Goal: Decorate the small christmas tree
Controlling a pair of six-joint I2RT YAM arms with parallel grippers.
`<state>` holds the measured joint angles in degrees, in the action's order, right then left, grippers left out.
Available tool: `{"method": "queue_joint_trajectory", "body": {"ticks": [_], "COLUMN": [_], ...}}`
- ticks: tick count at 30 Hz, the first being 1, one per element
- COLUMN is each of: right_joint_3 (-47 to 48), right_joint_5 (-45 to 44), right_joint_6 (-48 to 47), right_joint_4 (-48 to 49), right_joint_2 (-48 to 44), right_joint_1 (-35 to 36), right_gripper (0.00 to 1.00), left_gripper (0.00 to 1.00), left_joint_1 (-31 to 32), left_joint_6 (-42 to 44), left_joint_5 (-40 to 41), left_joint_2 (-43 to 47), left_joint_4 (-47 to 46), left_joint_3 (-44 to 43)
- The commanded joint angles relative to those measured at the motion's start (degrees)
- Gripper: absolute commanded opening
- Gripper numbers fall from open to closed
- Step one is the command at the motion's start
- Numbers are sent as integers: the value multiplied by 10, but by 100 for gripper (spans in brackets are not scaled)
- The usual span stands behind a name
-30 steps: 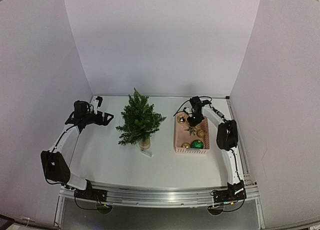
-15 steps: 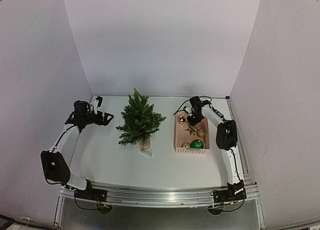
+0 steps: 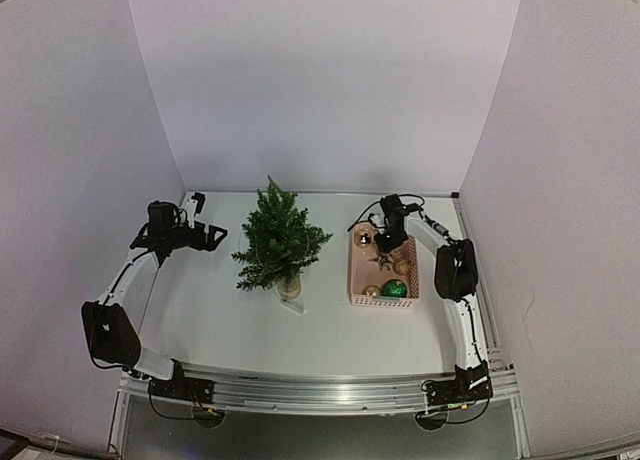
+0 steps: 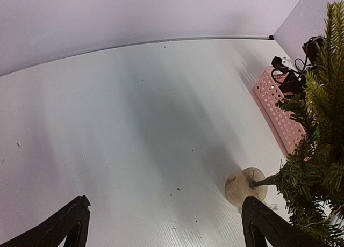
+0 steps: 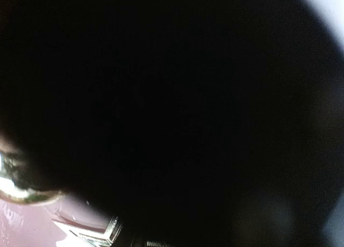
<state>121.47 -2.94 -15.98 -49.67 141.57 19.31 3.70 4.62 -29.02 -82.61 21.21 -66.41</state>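
Right gripper (image 3: 388,242) is barely shifting inside the basket (image 3: 383,303) — jaws indiscernible; left gripper (image 4: 165,204), jaws spread, is idling well apart — tree (image 3: 278,242) staying bare.

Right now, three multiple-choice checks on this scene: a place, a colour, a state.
1. Where does the pink basket sit relative to the small christmas tree?
A. on its left
B. on its right
C. behind it

2. The bauble at the basket's near right corner is:
A. red
B. blue
C. green

3. The left pincer is:
A. open, empty
B. shut on a branch
C. shut on a ribbon

1 B: the top view puts it on the tree's right.
2 C: it is shiny green.
3 A: the fingers are wide apart with nothing between them.
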Motion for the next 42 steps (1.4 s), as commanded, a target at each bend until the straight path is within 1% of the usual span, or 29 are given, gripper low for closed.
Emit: {"method": "queue_joint_trajectory", "body": {"ticks": [1, 7, 12, 21, 33, 38, 42], "right_joint_3": [-21, -23, -48, -72, -93, -115, -118], "right_joint_5": [4, 7, -2, 9, -19, -17, -10], "right_joint_6": [27, 51, 67, 96, 77, 78, 81], "right_joint_4": [22, 25, 30, 56, 56, 56, 56], "right_joint_2": [-41, -40, -49, -68, -49, -56, -61], "right_joint_1": [1, 1, 1, 0, 0, 0, 0], "right_gripper": [25, 26, 28, 29, 24, 17, 14], "left_gripper": [98, 98, 98, 98, 98, 98, 98], "left_joint_1": [-1, -2, -1, -2, -2, -2, -2], "left_joint_6": [4, 9, 9, 9, 12, 13, 14], "left_joint_5": [-15, -10, -9, -10, -8, -9, -9], "left_joint_2": [1, 5, 8, 6, 4, 4, 3], "left_joint_4": [-30, -25, -26, -29, -27, -28, -28], "left_joint_3": [-21, -21, -18, -19, -26, -27, -28]}}
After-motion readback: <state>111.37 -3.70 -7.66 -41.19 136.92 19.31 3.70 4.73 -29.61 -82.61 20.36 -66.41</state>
